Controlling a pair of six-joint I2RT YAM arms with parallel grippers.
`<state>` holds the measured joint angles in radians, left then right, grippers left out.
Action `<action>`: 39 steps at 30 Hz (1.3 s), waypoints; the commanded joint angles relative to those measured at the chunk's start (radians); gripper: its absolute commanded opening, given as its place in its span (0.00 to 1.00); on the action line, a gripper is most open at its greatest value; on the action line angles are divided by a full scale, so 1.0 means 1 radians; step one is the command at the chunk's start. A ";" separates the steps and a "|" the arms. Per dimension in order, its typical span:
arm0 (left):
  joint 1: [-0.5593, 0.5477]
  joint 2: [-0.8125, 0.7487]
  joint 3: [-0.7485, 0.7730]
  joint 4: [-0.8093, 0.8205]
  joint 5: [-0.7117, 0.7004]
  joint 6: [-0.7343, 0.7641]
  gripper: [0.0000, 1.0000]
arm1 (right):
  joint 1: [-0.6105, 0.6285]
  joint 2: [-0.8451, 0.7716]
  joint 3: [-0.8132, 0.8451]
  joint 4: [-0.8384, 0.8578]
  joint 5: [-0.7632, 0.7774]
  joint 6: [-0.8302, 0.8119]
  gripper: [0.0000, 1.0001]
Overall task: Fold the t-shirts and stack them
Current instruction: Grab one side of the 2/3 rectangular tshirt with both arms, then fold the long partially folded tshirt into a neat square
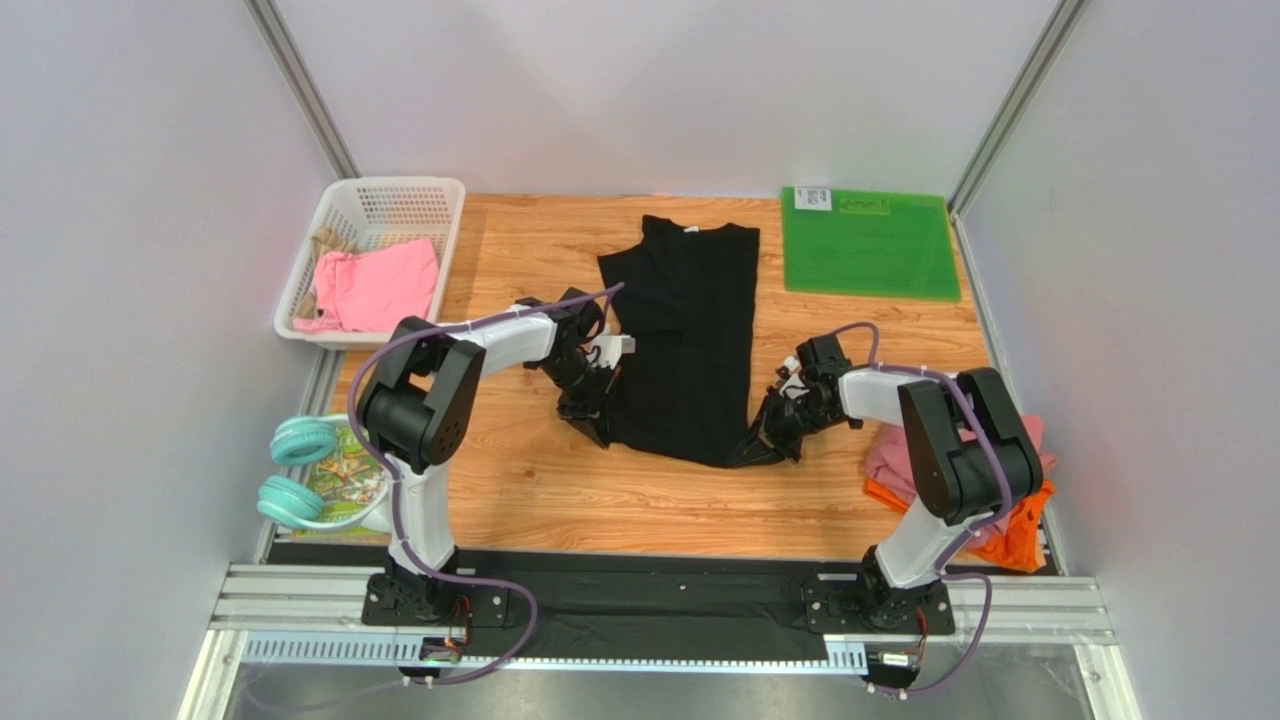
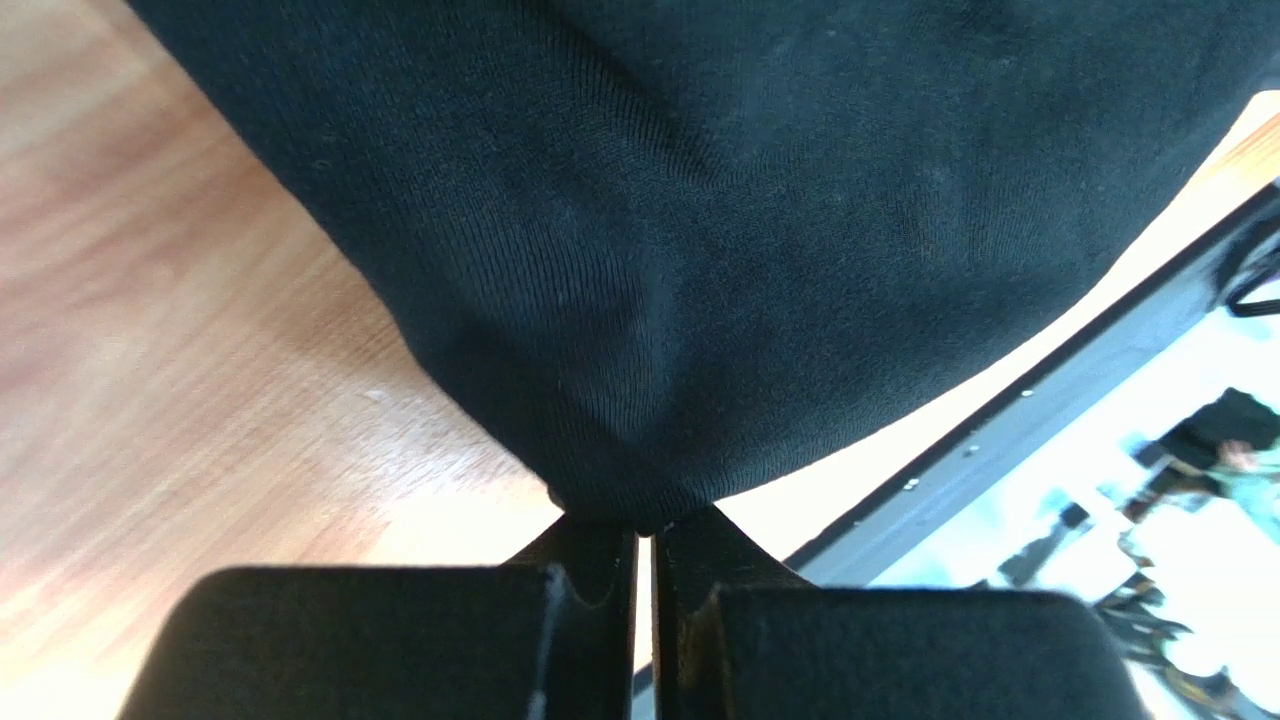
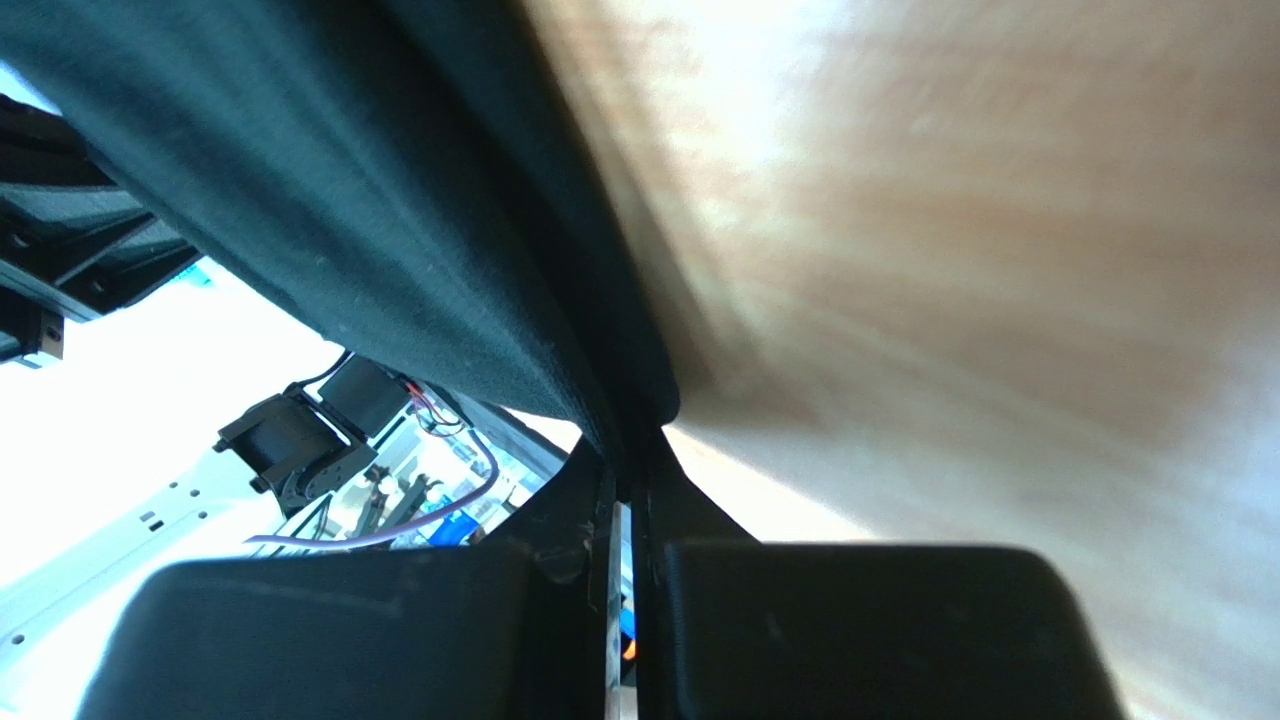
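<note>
Pinching the near left corner of the black t-shirt [image 1: 684, 338], my left gripper [image 1: 589, 393] has its 2 fingers pressed together on the cloth. My left wrist view shows the black t-shirt [image 2: 721, 225] bunching to a point where it enters the left gripper [image 2: 646, 528], with only a thin slit between the fingers. My right gripper [image 1: 781, 420] is likewise clamped on the near right corner of the same shirt. In the right wrist view the black t-shirt [image 3: 376, 225] hangs as a dark fold that runs down into the right gripper [image 3: 631, 450]. Seen from above, the shirt lies lengthwise in the middle of the wooden table [image 1: 601, 503], collar at the far end and hem toward my bases, narrow as if its sides are folded in. A white basket [image 1: 383, 188] sits at the far left corner of the table and holds a pink cloth [image 1: 376, 285] with something tan beside it. A flat green mat [image 1: 869, 243] lies at the far right corner, well apart from the shirt. Under and behind my right arm, at the table's right edge, a dusty-pink t-shirt [image 1: 899, 450] rests on an orange t-shirt [image 1: 1022, 533]. Teal headphones [image 1: 298, 468] lie at the left edge, near my left arm's base.
</note>
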<state>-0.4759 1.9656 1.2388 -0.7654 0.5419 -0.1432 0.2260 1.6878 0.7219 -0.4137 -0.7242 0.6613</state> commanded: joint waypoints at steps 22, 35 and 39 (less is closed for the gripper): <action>-0.156 -0.396 0.025 -0.503 0.199 0.312 0.00 | 0.130 -0.585 -0.055 -0.316 0.095 0.072 0.00; -0.170 -0.378 0.028 -0.499 0.152 0.291 0.00 | 0.154 -0.806 0.071 -0.488 0.126 0.138 0.00; -0.159 -0.346 0.047 -0.523 0.121 0.309 0.00 | 0.153 -0.706 0.165 -0.484 0.132 0.106 0.00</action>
<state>-0.6426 1.5929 1.2606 -1.2541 0.6865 0.1406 0.3767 0.9169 0.7780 -0.8989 -0.5980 0.7742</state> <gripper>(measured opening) 0.008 0.011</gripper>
